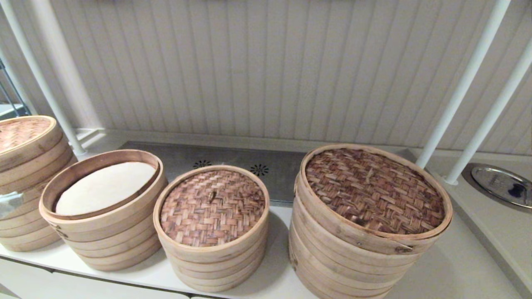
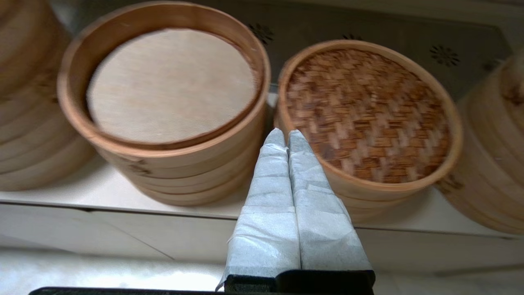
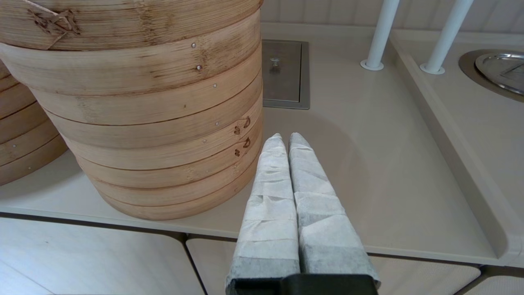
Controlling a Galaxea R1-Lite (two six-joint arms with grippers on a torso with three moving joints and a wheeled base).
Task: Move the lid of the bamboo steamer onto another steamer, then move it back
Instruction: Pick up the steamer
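Note:
The bamboo steamer lid (image 1: 212, 205), woven pinkish-tan with a small centre loop, sits on the middle stack and shows again in the left wrist view (image 2: 368, 110). To its left stands the other steamer (image 1: 104, 232), open, with a white cloth liner (image 1: 106, 187) inside its dark inner rim (image 2: 163, 144). My left gripper (image 2: 286, 133) is shut and empty. It hangs in front of the counter edge, pointing at the gap between these two stacks. My right gripper (image 3: 285, 137) is shut and empty, low at the counter's front, beside the widest stack. Only the tips of my left gripper appear in the head view.
The widest stack with a dark brown woven lid (image 1: 370, 191) stands at the right (image 3: 143, 102). A taller lidded stack (image 1: 25, 174) is at the far left. Behind are a vented steel plate (image 1: 232, 160), two white poles (image 1: 461, 87) and a round metal dish (image 1: 503, 185).

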